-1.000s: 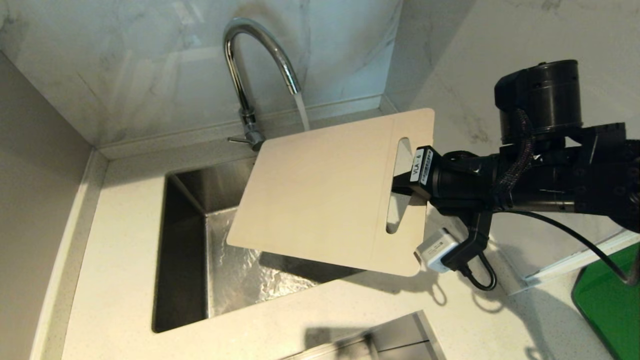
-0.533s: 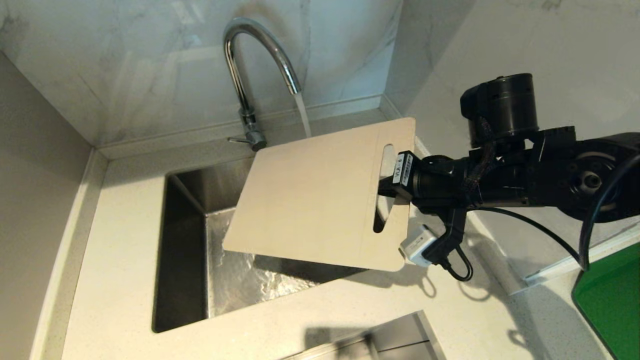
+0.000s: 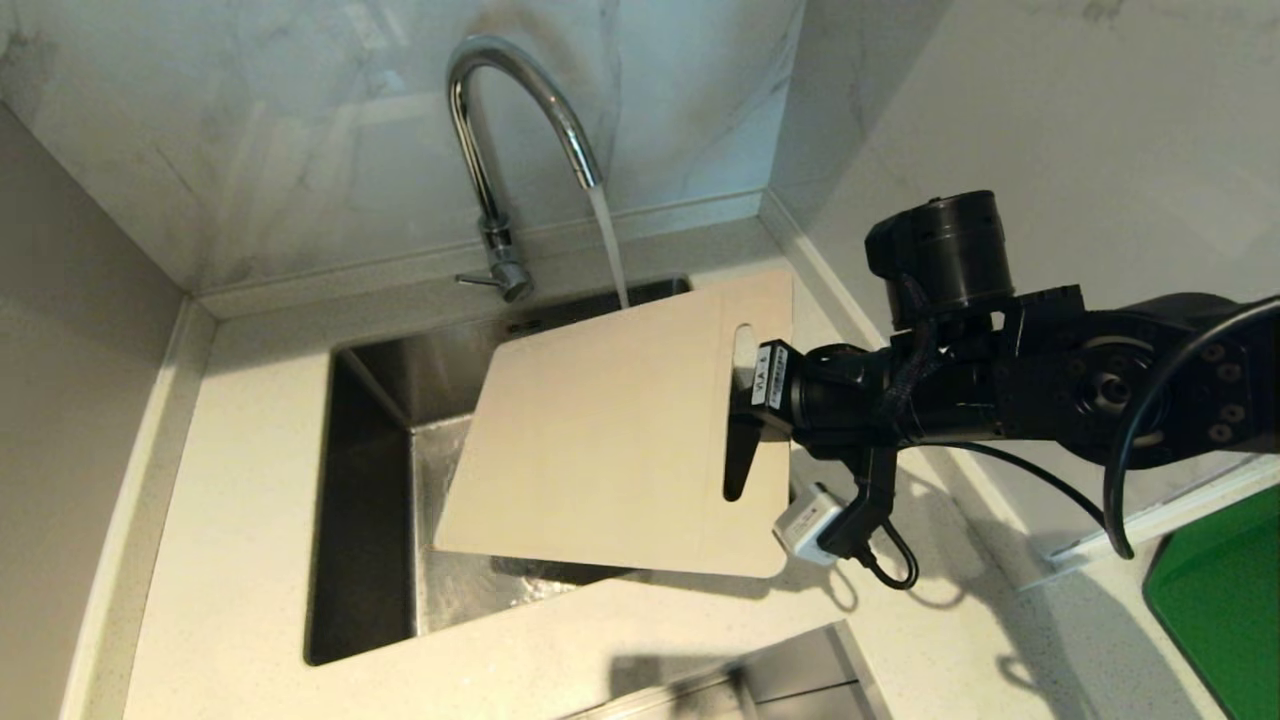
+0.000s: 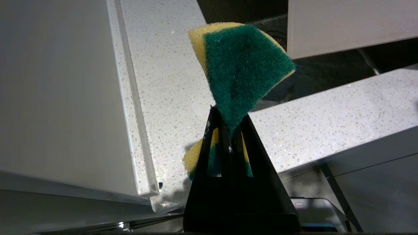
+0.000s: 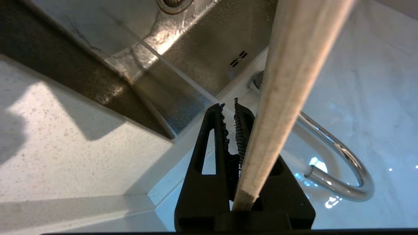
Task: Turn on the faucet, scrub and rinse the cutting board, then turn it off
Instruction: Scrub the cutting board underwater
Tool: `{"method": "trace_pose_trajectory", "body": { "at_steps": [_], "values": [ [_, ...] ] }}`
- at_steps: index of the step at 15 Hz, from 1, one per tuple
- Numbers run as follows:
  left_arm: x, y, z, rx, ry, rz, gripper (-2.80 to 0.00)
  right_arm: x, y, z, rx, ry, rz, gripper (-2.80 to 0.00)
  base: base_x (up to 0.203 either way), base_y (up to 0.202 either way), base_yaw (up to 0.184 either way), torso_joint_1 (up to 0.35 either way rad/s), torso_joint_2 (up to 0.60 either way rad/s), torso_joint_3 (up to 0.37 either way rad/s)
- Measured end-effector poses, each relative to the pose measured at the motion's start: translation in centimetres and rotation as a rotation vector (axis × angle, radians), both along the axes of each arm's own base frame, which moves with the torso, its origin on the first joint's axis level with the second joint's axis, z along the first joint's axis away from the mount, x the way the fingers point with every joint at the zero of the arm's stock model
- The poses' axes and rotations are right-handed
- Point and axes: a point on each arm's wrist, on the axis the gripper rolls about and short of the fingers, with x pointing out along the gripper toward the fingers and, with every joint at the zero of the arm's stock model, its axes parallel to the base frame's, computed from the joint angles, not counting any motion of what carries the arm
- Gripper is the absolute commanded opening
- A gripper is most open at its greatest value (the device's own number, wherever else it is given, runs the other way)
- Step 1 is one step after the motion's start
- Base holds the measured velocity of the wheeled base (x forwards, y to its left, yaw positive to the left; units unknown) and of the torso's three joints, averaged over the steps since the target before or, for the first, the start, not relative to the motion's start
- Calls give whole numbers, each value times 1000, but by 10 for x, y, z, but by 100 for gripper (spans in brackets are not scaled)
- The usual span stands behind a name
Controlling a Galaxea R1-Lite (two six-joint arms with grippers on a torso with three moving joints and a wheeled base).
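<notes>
The chrome faucet (image 3: 490, 48) is running, and its water stream (image 3: 610, 250) falls to the far edge of the cutting board (image 3: 600, 440). The pale beige board is held tilted over the sink (image 3: 370, 480). My right gripper (image 3: 745, 400) is shut on the board's handle end by the slot. In the right wrist view the board (image 5: 287, 81) runs edge-on past the right gripper (image 5: 228, 109), with the faucet (image 5: 346, 163) behind it. My left gripper (image 4: 228, 119) is shut on a green and yellow sponge (image 4: 243, 65) and is outside the head view.
The faucet's thin lever (image 3: 475, 281) sticks out to the left at its base. A bright green flat object (image 3: 1220, 590) lies at the right edge. Marble walls close in behind and to the right. The speckled counter (image 3: 250, 500) surrounds the sink.
My right arm has carried the cutting board down and to the left, lower over the sink. The water keeps running.
</notes>
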Motion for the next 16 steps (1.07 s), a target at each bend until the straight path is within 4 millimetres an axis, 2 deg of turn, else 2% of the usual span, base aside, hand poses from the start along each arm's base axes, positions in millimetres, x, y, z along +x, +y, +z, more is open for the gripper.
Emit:
{"method": "trace_pose_trajectory", "body": {
  "at_steps": [5, 8, 16],
  "values": [
    [0, 0, 0, 0, 0, 0, -280, 3, 3, -8, -28, 44, 14, -280, 0, 0, 0, 0, 0, 0],
    [0, 0, 0, 0, 0, 0, -280, 10, 6, -3, -42, 31, 23, -280, 0, 0, 0, 0, 0, 0],
    [0, 0, 0, 0, 0, 0, -280, 52, 30, 1, -107, 35, 62, -280, 0, 0, 0, 0, 0, 0]
  ]
}}
